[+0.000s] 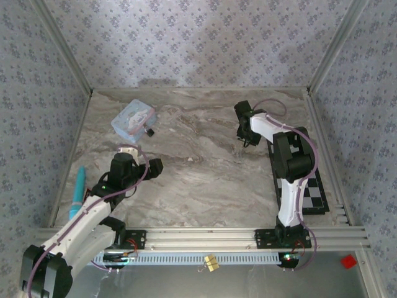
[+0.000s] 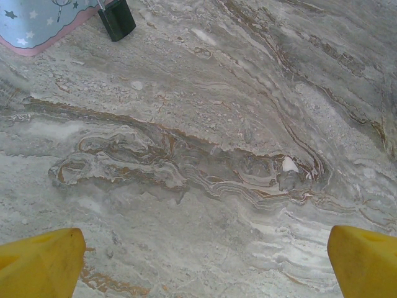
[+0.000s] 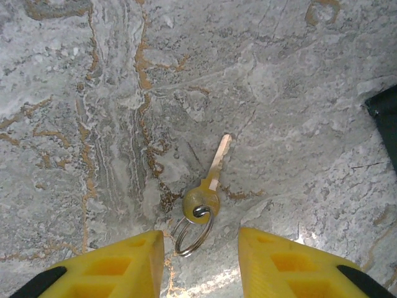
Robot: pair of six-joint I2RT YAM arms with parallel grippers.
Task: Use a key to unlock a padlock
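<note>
**Desk:** What does the overhead give you?

**Me:** I see the padlock (image 1: 149, 131) lying on the marble table (image 1: 205, 186) at the far left. It sits right against the right side of the pale blue tin (image 1: 133, 119). My left gripper (image 1: 141, 164) is nearer to me than the lock and apart from it. The right gripper (image 1: 245, 140) points down at the far right, just beside the checkered mat (image 1: 308, 189). From up there I cannot tell how either pair of jaws stands.

**Desk:** And the left wrist?

**Me:** The left gripper (image 2: 201, 266) is spread wide. Its yellow fingertips (image 2: 40, 266) are in the bottom corners, with bare table between them. The padlock (image 2: 116, 18) is at the top left, well ahead of the fingers, beside the tin's pink edge.

**Desk:** Right wrist?

**Me:** The key (image 3: 212, 177) lies flat with its blade pointing away from me and its ring (image 3: 189, 234) nearest. The right gripper (image 3: 200, 261) stands with a narrow gap, and the ring lies partly inside it. I see neither finger touching the ring, and nothing is held.
</note>
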